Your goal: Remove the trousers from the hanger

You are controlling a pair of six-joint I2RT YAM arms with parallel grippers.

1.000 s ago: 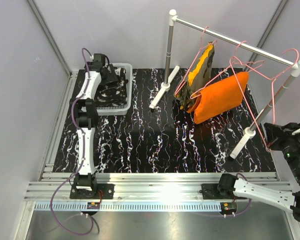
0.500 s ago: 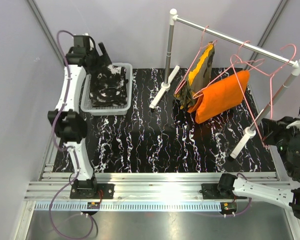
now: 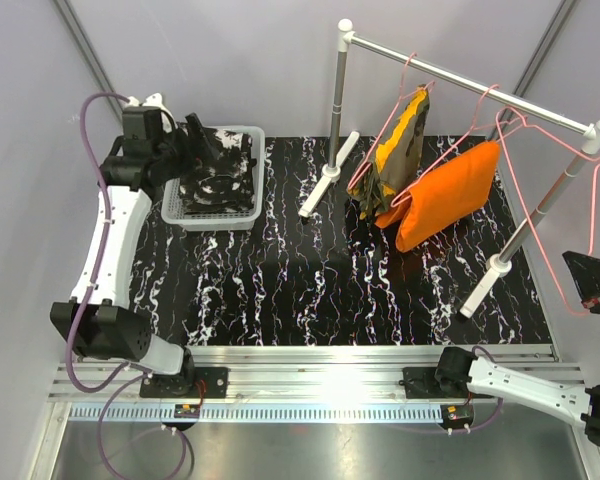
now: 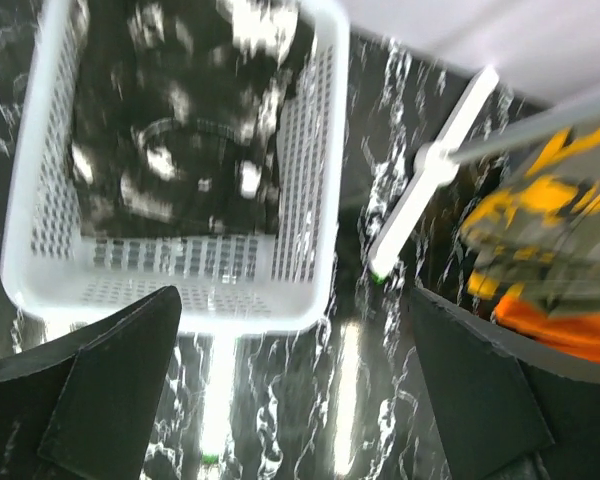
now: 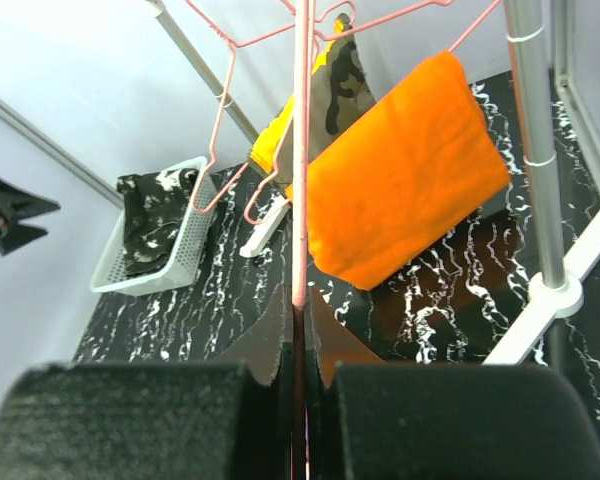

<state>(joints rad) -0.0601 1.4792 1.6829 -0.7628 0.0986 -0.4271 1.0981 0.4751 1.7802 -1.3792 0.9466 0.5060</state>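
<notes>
Trousers (black speckled) (image 3: 218,178): in basket (image 3: 212,217), table (image 3: 310,280) far-left | orange pair (image 3: 448,192), camo pair (image 3: 400,150): hanging from rail (image 3: 460,80) | left pincer (image 4: 292,300): wide open, empty, above basket | right pincer (image 5: 300,320): clamped on bare hanger (image 5: 301,150)

We see a bench (image 3: 280,290) topped in black with white marbled veins, closed in by plain pale grey walls (image 3: 230,60). Along its near edge run aluminium rails (image 3: 320,362), catching a bright glare of light.
</notes>
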